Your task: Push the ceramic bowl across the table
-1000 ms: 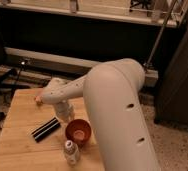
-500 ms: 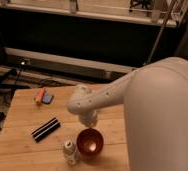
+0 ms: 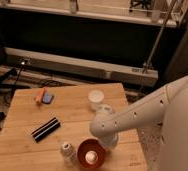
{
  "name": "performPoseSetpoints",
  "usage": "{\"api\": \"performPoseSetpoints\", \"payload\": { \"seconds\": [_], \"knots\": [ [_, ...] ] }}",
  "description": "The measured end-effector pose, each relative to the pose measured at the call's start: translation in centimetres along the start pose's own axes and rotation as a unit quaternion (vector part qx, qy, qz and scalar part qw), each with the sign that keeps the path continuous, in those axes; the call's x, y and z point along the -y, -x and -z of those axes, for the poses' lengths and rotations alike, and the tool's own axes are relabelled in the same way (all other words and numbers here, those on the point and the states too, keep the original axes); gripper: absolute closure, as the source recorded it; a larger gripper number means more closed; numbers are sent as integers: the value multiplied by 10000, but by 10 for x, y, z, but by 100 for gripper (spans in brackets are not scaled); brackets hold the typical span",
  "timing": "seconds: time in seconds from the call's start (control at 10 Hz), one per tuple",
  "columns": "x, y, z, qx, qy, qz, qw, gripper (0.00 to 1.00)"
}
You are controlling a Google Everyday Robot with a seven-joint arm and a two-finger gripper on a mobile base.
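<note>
From where I stand, the white arm [image 3: 137, 112] reaches in from the right and bends down over the near part of the table [image 3: 72, 112]. Its gripper [image 3: 105, 142] sits low at the back-right side of the ceramic bowl [image 3: 91, 154], touching it or very nearly so. Whether the gripper is released or clenched I cannot tell, because the thick wrist covers it from this side. The bowl stands upright at the near edge of the table, a little right of the middle, and a pale spot in its glossy inside may be only a reflection. I think the low position is chosen on purpose: a push needs no grasp, it is enough to lean on the rim and slide the bowl over the wood. A small white bottle [image 3: 67, 149] stands just beside the bowl on its left, so a push in that direction would probably knock it over. The white cup [image 3: 96, 97] is farther back, behind the arm, while a black bar [image 3: 46, 129] and an orange and blue thing [image 3: 43, 96] lie well apart to the left. Because the bowl is so close to the near edge, I judge that the bare wood toward the far side gives it the most room, and a low contact should keep it from tipping.
</note>
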Motion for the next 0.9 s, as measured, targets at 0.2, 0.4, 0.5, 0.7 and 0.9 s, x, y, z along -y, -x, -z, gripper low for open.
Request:
{"api": "performPoseSetpoints", "payload": {
  "seconds": [0.2, 0.4, 0.5, 0.7, 0.9],
  "knots": [
    [3, -38, -10, -311, 131, -190, 9993, 100],
    [-23, -50, -15, -458, 382, 40, 9982, 100],
    [-41, -48, -15, -479, 483, 241, 9974, 100],
    [-67, -30, -13, -372, 560, 546, 9962, 100],
    [-91, 3, -4, -146, 670, 787, 9945, 100]
  ]
}}
